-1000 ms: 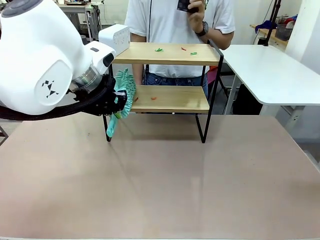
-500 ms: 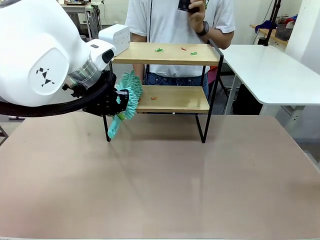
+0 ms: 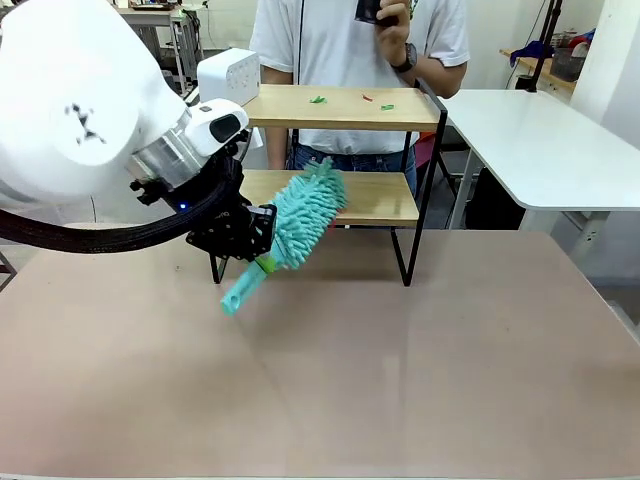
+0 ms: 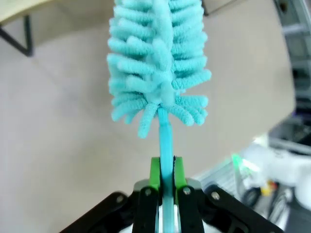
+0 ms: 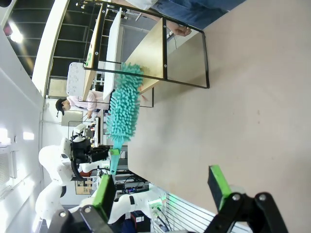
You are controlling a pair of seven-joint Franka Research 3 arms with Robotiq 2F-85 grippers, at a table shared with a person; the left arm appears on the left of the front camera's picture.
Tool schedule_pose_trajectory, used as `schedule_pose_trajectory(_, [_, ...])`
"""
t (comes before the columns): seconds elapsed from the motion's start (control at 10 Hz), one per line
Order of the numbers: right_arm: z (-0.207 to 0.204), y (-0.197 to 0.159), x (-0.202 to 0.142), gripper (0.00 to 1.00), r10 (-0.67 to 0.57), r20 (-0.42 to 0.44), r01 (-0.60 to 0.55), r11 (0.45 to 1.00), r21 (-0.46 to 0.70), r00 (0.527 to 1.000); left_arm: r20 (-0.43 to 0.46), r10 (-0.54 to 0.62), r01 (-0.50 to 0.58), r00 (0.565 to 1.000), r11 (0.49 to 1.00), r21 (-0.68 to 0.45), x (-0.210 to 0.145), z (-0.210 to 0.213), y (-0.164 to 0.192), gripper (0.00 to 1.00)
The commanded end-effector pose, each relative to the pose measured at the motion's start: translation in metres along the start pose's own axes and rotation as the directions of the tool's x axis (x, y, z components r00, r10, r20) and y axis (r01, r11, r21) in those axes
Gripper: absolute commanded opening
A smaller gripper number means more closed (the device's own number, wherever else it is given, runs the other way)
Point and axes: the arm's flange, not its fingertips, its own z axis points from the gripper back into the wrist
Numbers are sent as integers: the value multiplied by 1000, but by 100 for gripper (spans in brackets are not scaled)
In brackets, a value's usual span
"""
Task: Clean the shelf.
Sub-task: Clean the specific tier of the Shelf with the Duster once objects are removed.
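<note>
- Your left gripper [image 3: 263, 250] was clamped on the thin handle of a teal duster [image 3: 305, 215]. The left wrist view showed the green pads [image 4: 154, 170] pressed against the handle on both sides, with the fluffy head standing out ahead of them.
- Your right gripper [image 5: 163, 191] held nothing. Its jaws were spread wide above the brown tabletop [image 5: 233, 97], well apart from the work.
- The shelf [image 3: 425, 150] stood at the far side of the tabletop, just in front of the person [image 3: 340, 40].
- The duster head lay tilted across the front edge of the lower board [image 3: 375, 200], towards its left half. The handle end pointed down and away over the tabletop.
- By my reading, cleaning had started on the lower board. The part of that board to the right of the duster looked bare except for red scraps right at the edge of the head. What lay under the head was hidden, but that board was not finished yet.
- The top board [image 3: 340, 115] was untouched: small green and red scraps [image 3: 317, 99] sat on it towards the middle and right.
- That left the top board to sweep, and a further pass along the lower one.
</note>
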Motion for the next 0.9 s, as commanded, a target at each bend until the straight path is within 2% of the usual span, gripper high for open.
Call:
schedule_pose_trajectory(0.0, [-1, 1, 1, 100, 26, 13, -27, 999, 23, 1000, -231, -189, 164, 954, 979, -125, -1, 23, 16, 12])
schedule_pose_trajectory(0.1, [-1, 1, 1, 100, 26, 13, -27, 999, 23, 1000, -288, -269, 217, 919, 955, -200, -7, 32, 18, 12])
schedule_pose_trajectory(0.2, [-1, 1, 1, 100, 26, 13, -27, 999, 23, 1000, -309, -330, 248, 892, 928, -277, -12, 39, 20, 12])
schedule_pose_trajectory(0.4, [-1, 1, 1, 100, 26, 13, -27, 999, 23, 1000, -303, -350, 265, 887, 920, -287, -19, 47, 22, 12])
schedule_pose_trajectory(0.6, [-1, 1, 1, 100, 26, 13, -27, 999, 23, 1000, -291, -378, 285, 879, 906, -313, -26, 62, 24, 12])
schedule_pose_trajectory(0.7, [-1, 1, 1, 100, 26, 13, -27, 999, 23, 1000, -266, -420, 317, 867, 879, -356, -39, 86, 28, 12])
schedule_pose_trajectory(0.8, [-1, 1, 1, 100, 26, 13, -27, 999, 23, 1000, -204, -448, 364, 870, 865, -346, -61, 120, 36, 12])
